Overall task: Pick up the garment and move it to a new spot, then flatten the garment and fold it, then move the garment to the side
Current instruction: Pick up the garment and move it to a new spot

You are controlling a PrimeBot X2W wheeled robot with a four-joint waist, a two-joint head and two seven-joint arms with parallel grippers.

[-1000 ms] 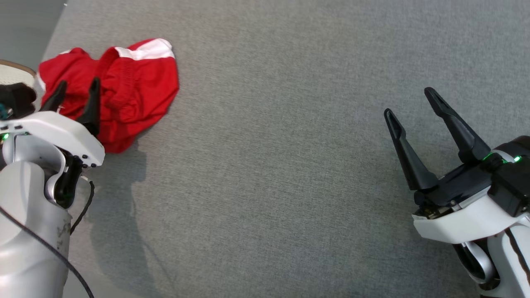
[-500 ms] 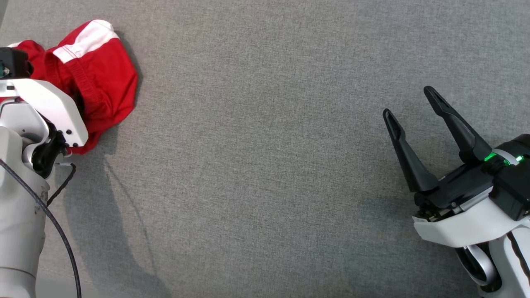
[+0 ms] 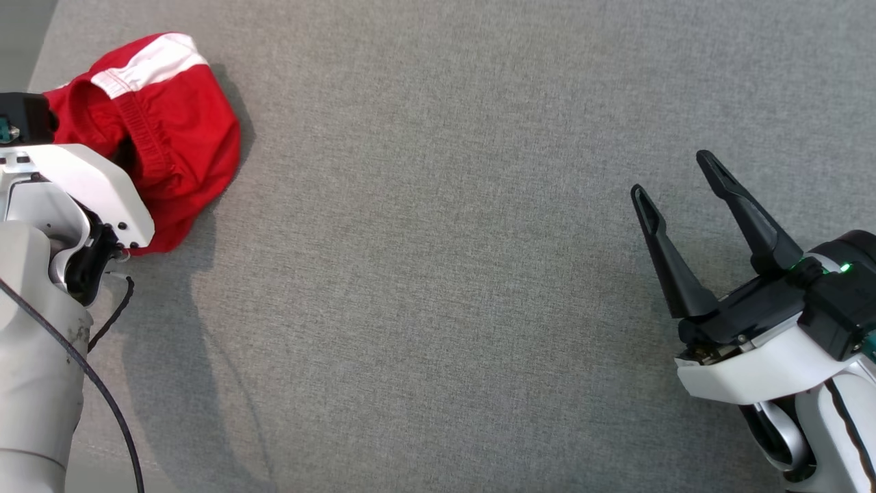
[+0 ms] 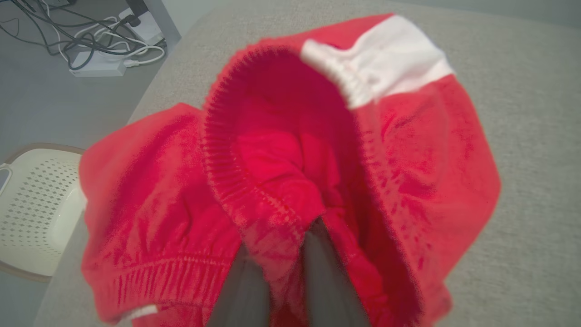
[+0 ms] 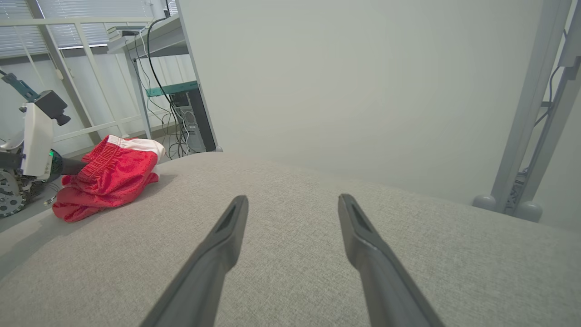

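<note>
Pinched: red garment (image 3: 171,137) at the far-left corner

The grey padded surface (image 3: 438,274) spreads wide. The red garment, white-banded, lies bunched near its left edge. The left gripper (image 4: 281,272) pinches a fold by the ribbed waistband. The right gripper (image 3: 671,174) hovers well apart, fingers spread.

I've closed the left end effector (image 4: 282,236): wide open over the red shorts (image 3: 181,140) a second ago, now pinched on a fold just inside the waistband (image 4: 222,181). Its fingers were clear in the head view then; now they're tucked behind the wrist housing (image 3: 89,192). The shorts have bunched up and the waistband stands in an open loop. The head camera has shifted too.
</note>
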